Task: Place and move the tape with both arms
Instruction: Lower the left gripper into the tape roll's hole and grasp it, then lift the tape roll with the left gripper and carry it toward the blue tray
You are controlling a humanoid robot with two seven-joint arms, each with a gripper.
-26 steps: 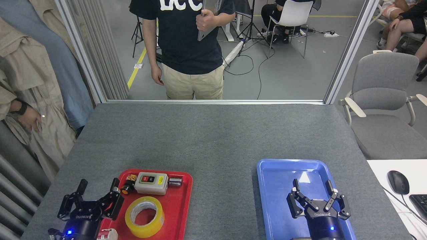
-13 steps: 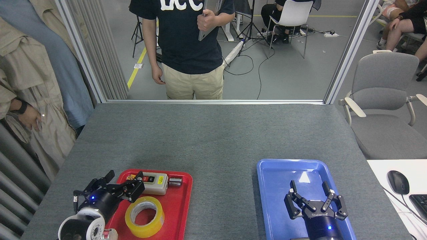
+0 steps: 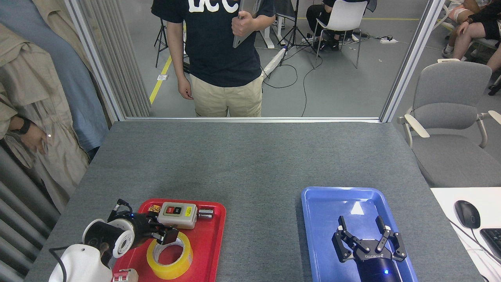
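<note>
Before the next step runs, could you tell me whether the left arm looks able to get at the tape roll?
Probably yes. The left gripper is at the roll's far-left rim in the red tray, and nothing lies between them; the switch box sits just behind.

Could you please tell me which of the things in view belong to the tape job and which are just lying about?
Belonging to the job:
tape
left pincer
right pincer

Just lying about:
switch box
red tray
blue tray
mouse
</note>
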